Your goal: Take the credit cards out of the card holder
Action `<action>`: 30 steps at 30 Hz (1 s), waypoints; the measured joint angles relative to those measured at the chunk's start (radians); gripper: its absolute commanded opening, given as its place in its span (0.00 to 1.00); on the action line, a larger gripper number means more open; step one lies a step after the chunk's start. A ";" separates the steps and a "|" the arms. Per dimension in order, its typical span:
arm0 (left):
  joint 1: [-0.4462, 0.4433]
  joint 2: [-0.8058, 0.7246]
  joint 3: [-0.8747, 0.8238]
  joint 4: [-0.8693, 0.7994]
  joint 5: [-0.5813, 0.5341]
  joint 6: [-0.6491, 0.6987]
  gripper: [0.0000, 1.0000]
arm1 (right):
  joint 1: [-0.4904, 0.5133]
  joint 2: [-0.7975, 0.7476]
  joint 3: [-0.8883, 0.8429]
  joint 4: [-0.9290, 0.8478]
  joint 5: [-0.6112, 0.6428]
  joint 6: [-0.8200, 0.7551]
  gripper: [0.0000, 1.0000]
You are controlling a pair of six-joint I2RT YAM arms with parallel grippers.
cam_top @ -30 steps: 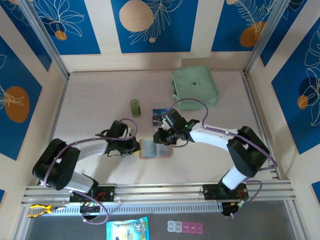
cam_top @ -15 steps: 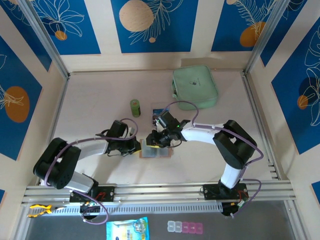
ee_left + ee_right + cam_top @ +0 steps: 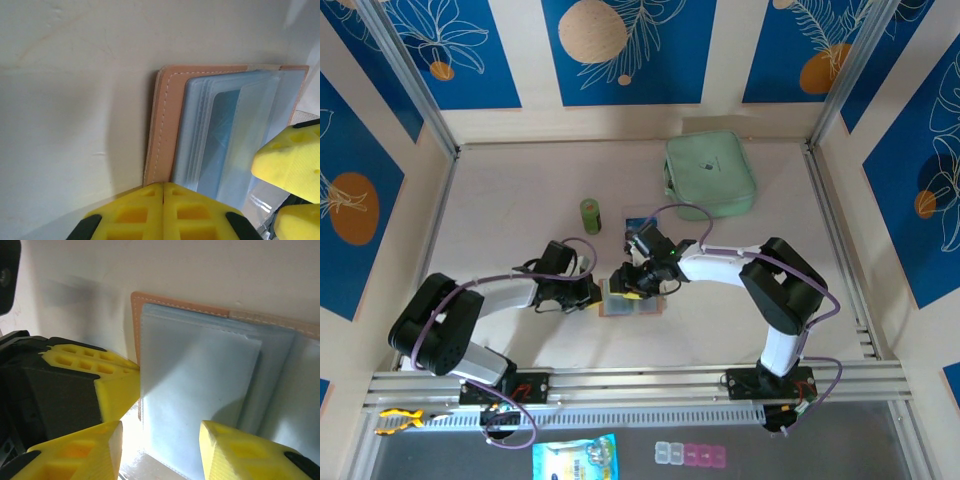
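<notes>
Nearest, the left fingers [image 3: 163, 196], closed together, pin the edge of the open card holder [image 3: 165, 120] to the bench [image 3: 75, 100]; just beyond, the right fingers [image 3: 638, 283] hover half-parted, empty, over its pockets [image 3: 200, 390], whose thin, stiff, slick credit cards [image 3: 227, 115] probably want an edge pinch.

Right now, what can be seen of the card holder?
The card holder lies open and flat on the table. It is tan-pink stitched leather outside, with stacked grey-clear plastic pockets inside. The shut left gripper rests against one edge, and the open right gripper straddles a pocket.
</notes>
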 measured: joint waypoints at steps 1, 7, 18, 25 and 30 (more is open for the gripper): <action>0.000 0.000 0.001 -0.002 0.000 0.003 0.06 | 0.000 0.003 0.003 -0.004 0.000 0.000 0.46; 0.000 0.003 0.012 -0.026 -0.003 0.016 0.06 | 0.000 0.010 0.017 -0.054 0.027 -0.004 0.46; 0.000 0.008 0.024 -0.046 -0.005 0.029 0.06 | -0.018 -0.015 0.015 -0.080 0.035 -0.019 0.41; 0.000 0.013 0.037 -0.068 -0.011 0.032 0.06 | -0.013 -0.034 0.015 -0.032 -0.010 -0.017 0.41; 0.000 0.013 0.037 -0.069 -0.013 0.032 0.06 | 0.005 0.017 0.037 0.013 -0.068 -0.011 0.42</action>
